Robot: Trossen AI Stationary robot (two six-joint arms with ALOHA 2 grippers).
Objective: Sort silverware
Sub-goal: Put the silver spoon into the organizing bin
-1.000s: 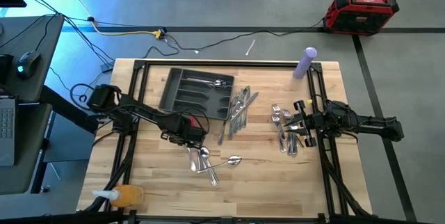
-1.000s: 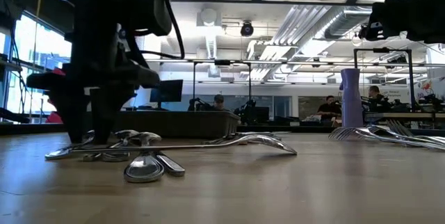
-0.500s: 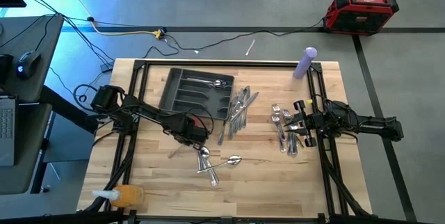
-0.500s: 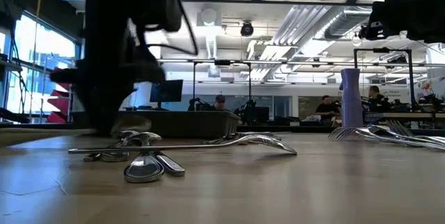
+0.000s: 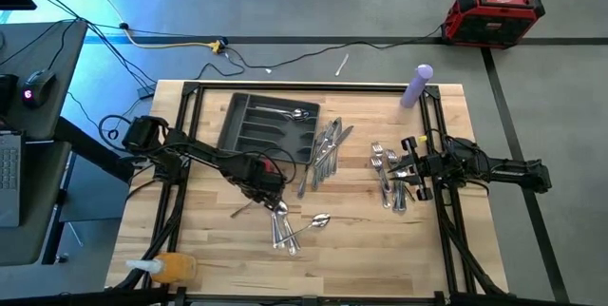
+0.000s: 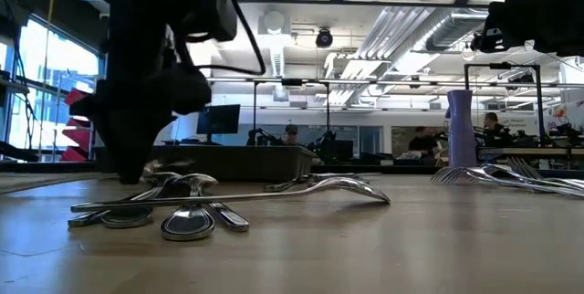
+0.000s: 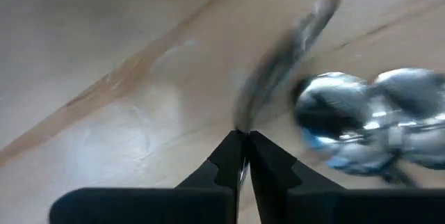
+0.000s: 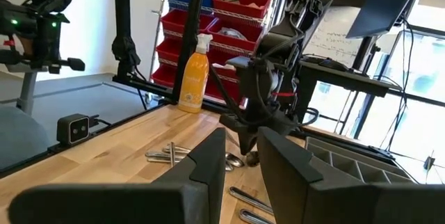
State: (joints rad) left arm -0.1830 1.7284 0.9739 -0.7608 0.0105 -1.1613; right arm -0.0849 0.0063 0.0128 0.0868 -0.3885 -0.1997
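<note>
High view: tray holds few pieces; spoons, knives, forks mostly unsorted on table. Left gripper pinches a utensil handle; right gripper idle over forks, fingers part-open, empty.

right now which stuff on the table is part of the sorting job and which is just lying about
Part of the job:
- spoons by the left gripper, shut on a thin utensil
- knives beside the tray
- forks by the right gripper

Just lying about:
- purple cylinder
- orange spray bottle
</note>
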